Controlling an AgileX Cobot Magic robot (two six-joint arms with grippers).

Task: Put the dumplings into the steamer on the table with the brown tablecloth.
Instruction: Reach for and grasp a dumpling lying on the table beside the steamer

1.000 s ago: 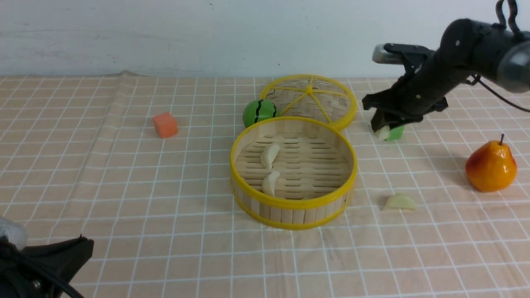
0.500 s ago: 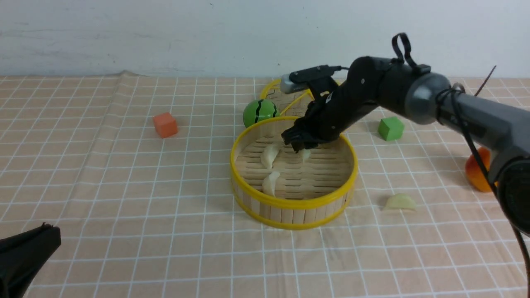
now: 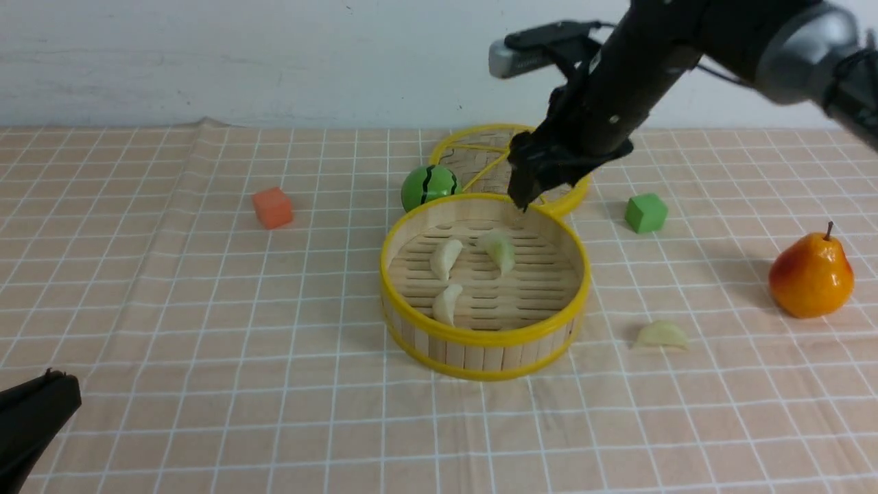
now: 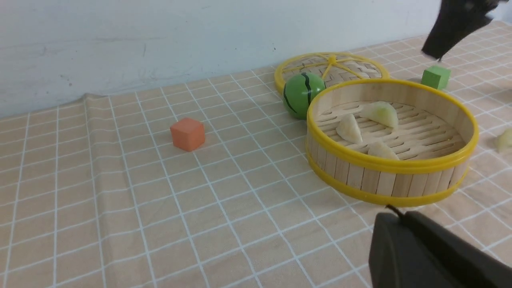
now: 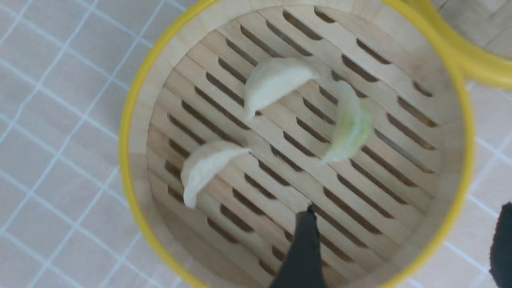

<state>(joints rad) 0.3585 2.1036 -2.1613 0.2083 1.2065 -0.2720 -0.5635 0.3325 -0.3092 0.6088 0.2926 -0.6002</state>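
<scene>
The steamer (image 3: 480, 337) stands mid-table on the brown tablecloth (image 3: 206, 309). Three dumplings lie on its slats (image 3: 446, 257) (image 3: 499, 250) (image 3: 447, 303). One more dumpling (image 3: 662, 335) rests on the cloth to the steamer's right. My right gripper (image 3: 531, 185) hovers above the steamer's back rim, open and empty. In the right wrist view its fingers (image 5: 302, 252) stand wide apart over the steamer (image 5: 132, 120), and the three dumplings (image 5: 276, 82) (image 5: 350, 124) (image 5: 206, 166) lie below. My left gripper (image 3: 34, 412) is high at the near left corner, shut on nothing (image 4: 394, 218).
Behind the steamer lies its woven lid (image 3: 480, 154), with a green striped ball (image 3: 429, 186) beside it. An orange cube (image 3: 272, 207) sits to the left, a green cube (image 3: 645, 213) to the right, and a pear (image 3: 811, 274) at the far right. A wall closes the back.
My right gripper carried a dumpling from beside the green cube into the steamer, opened, and rose above the back rim. The dumpling now lies inside. The left gripper rose a little at the near left corner.
</scene>
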